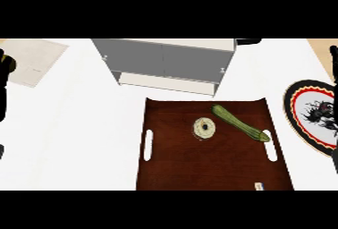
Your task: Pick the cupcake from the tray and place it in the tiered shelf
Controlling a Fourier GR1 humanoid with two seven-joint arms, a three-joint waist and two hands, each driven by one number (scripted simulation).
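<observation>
**Robot hands.** The left robot hand (4,71) is seen only as a dark sliver at the left edge of the frame, in the upper half. Whether it is open or closed cannot be told. The right robot hand (334,58) is likewise a dark sliver, at the right edge, and its state cannot be told either. Nothing is seen held by either. Both are placed well apart from the tray.

**Tray.** The tray (198,165) is dark brown and is set on the white counter (73,143) in the lower middle of the frame. A pale handle slot is cut at each side.

**On the tray.**
- The cupcake (204,128) is seen from above as a pale round with a dark centre, upright, in the upper middle of the tray.
- A cucumber (241,123) is laid slantwise just to the right of it, near but apparently not touching.
- A small white tag (259,186) is noted at the tray's lower right corner.

**Further out.**
- The tiered shelf (165,60), grey with pale boards, is placed just above the tray's top edge, in the upper middle. The cupcake is not on it.
- A plate (295,107) with a red and black rim is cut off by the right edge.
- A pale sheet (33,60) is laid at the upper left.

**Progress.** The task is judged not yet begun, since the cupcake is ungrasped and on the tray. Everything is left to do: reach, grasp, lift, carry up-frame to the shelf, and release. The cucumber beside the cupcake is judged a likely thing to be brushed.
</observation>
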